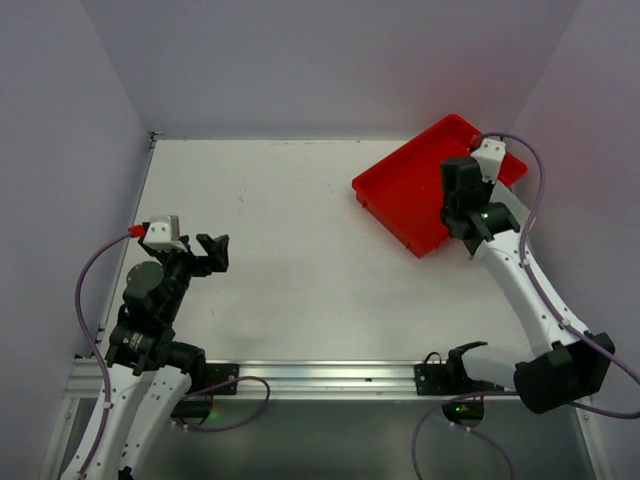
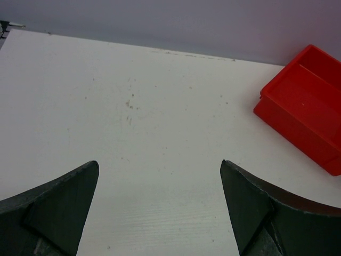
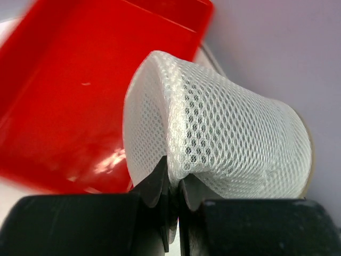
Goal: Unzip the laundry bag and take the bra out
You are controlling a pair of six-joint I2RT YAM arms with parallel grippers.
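The laundry bag (image 3: pixel 229 128), a white mesh cylinder, fills the right wrist view, lying on its side over the red tray (image 3: pixel 64 101). My right gripper (image 3: pixel 174 173) is shut on a fold of its mesh away from the stiff round end. In the top view that gripper (image 1: pixel 459 196) reaches over the tray (image 1: pixel 400 190) and hides part of the bag. No zipper shows, and the bra is hidden. My left gripper (image 1: pixel 212 250) hovers open over the left side of the table, nothing between its fingers (image 2: pixel 69 197).
The red tray sits tilted at the back right of the white table (image 1: pixel 290 220); its corner shows in the left wrist view (image 2: pixel 303 106). Lilac walls close in the back and both sides. A metal rail (image 1: pixel 310 378) runs along the near edge.
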